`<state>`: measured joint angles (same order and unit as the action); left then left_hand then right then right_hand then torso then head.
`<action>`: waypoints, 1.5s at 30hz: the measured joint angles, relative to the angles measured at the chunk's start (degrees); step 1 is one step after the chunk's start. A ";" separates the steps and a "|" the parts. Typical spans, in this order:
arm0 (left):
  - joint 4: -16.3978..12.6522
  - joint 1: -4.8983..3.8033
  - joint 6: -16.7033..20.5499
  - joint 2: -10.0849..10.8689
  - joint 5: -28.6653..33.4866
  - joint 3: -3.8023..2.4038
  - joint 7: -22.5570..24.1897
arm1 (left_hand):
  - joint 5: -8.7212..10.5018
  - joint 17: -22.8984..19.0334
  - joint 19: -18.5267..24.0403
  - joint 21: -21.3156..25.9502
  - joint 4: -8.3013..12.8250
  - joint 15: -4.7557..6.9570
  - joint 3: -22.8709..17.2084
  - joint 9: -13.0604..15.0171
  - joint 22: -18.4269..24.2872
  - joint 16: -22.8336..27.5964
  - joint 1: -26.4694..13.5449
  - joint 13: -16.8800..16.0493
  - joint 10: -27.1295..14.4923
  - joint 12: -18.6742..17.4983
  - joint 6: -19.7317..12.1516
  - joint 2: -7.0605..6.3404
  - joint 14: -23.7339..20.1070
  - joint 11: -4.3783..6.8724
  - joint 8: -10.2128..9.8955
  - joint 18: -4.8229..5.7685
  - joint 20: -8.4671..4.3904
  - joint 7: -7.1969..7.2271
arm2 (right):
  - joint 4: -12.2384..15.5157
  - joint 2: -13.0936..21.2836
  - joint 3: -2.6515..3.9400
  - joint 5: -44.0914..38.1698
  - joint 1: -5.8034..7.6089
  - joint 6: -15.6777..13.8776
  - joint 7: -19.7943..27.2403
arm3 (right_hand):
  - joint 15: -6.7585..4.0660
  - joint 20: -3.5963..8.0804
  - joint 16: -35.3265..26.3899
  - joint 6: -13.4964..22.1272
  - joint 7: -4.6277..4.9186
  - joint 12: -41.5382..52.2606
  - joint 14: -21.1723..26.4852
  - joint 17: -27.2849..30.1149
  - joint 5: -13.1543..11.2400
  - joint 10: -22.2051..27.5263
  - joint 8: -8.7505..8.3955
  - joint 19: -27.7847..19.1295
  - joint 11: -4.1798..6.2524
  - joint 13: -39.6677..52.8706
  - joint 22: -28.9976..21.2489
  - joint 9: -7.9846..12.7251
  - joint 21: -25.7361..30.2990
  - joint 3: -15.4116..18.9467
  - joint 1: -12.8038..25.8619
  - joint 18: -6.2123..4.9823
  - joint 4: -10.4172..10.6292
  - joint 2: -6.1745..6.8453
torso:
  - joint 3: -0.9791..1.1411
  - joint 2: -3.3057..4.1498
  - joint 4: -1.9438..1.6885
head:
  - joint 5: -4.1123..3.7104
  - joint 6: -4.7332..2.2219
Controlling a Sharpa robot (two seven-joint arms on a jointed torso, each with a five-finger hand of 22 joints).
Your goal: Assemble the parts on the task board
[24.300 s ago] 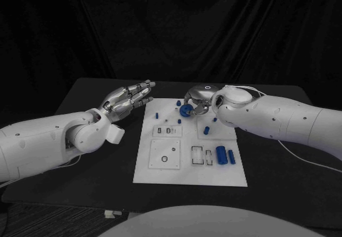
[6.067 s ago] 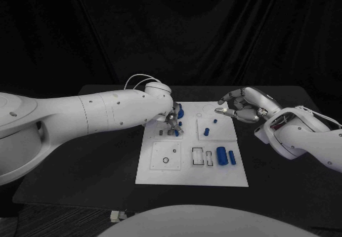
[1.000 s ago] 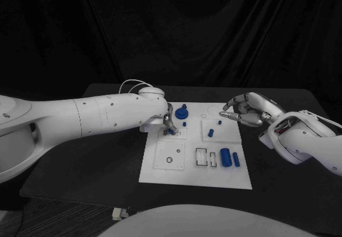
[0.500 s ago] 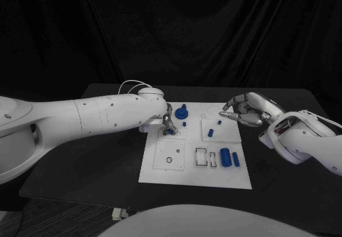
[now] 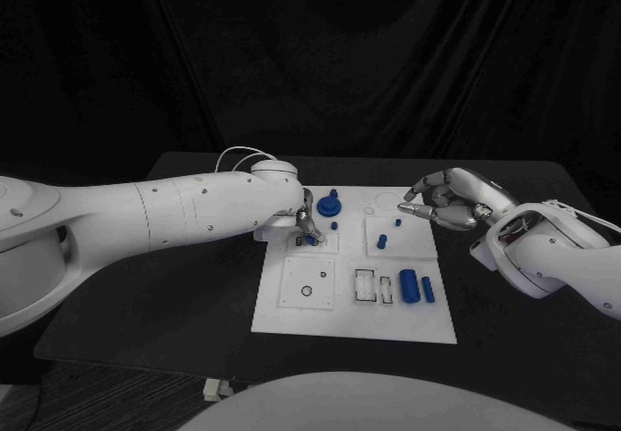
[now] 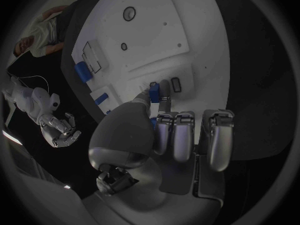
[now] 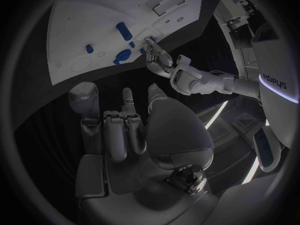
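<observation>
The table (image 5: 155,269) is black, and the white board (image 5: 336,310) lies flat in its middle. The left arm (image 5: 143,211) sweeps in across the board's far-left side, its hand (image 5: 305,229) over the far-left part of the board. There, thumb and a finger pinch a small blue peg (image 6: 154,91) above the board, beside the little slots. The right hand (image 5: 444,201) hovers over the board's far-right edge, fingers curled in, holding nothing. Just beyond the left hand stands a round blue gear (image 5: 330,206). A blue cylinder (image 5: 409,285) and a thinner blue bar (image 5: 427,288) lie side by side on the near-right part. A short blue pin (image 5: 382,241) stands mid-right.
</observation>
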<state>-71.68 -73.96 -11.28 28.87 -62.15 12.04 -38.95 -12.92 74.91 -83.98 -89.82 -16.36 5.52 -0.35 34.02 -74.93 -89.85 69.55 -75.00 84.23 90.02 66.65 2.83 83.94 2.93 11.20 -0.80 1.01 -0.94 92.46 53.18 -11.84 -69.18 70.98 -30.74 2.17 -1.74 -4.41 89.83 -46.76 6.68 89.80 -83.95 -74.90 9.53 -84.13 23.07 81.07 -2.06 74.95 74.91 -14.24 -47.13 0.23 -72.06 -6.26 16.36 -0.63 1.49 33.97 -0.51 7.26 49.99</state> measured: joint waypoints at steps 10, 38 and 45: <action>0.31 0.09 0.00 -0.30 -0.01 -0.05 0.19 | 0.33 0.00 0.00 0.00 0.00 0.00 0.00 0.00 0.01 0.00 0.00 0.00 0.08 0.00 0.10 0.00 0.00 -0.08 -0.13 0.00 0.00 -0.10 | 0.07 0.09 0.00 0.00 0.00 0.00 -0.02 | 0.00 0.00 0.00 0.00 0.00 0.00 0.00 0.00 0.00 0.00 0.00 0.00 0.00 -0.01 0.00 0.00 0.00 0.00 0.00 0.00 0.00 0.00 | 0.00 0.00 0.01 | 0.06 0.00; 1.02 0.32 -0.17 -1.00 -0.05 -0.18 0.95 | 0.33 -0.01 0.00 0.00 -0.16 0.00 -0.16 0.04 0.01 0.00 -0.08 0.00 0.15 0.00 0.31 -0.08 0.00 -0.14 -0.05 0.00 0.00 -0.30 | 0.25 0.31 0.00 0.00 0.00 0.00 -0.16 | 0.00 0.00 0.00 0.00 0.00 0.00 0.00 0.00 0.00 0.00 0.00 0.00 0.00 -0.03 0.03 -0.03 -0.01 0.00 0.00 0.00 0.00 0.00 | 0.00 0.00 0.01 | -0.08 0.00; 1.00 0.35 -0.37 -0.93 -0.03 -0.21 0.98 | 0.33 -0.01 0.00 0.00 -0.16 0.00 -0.15 0.10 0.02 0.00 -0.08 0.00 0.17 0.00 0.31 -0.08 0.00 -0.17 0.04 0.00 0.00 -0.31 | 0.22 0.25 0.00 0.00 -0.01 0.04 -0.21 | 0.00 0.00 0.00 0.00 0.00 0.00 0.00 0.00 0.00 0.00 0.00 0.00 0.00 -0.03 0.03 -0.03 -0.01 0.00 0.00 0.00 0.00 0.00 | 0.00 0.00 0.01 | 0.07 0.00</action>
<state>-70.68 -73.61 -11.64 27.94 -62.18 11.83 -37.98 -12.58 74.90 -83.98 -89.82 -16.52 5.52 -0.50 34.12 -74.91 -89.85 69.47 -75.01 84.40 90.03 66.96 2.74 83.94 2.76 11.24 -0.80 1.01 -1.24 92.68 53.44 -11.84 -69.18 70.97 -30.71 1.96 -1.74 -4.41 89.83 -46.76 6.68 89.80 -83.95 -74.90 9.53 -84.13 23.06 81.07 -2.06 74.92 74.94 -14.27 -47.14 0.23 -72.06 -6.26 16.36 -0.63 1.49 33.97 -0.50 7.33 49.99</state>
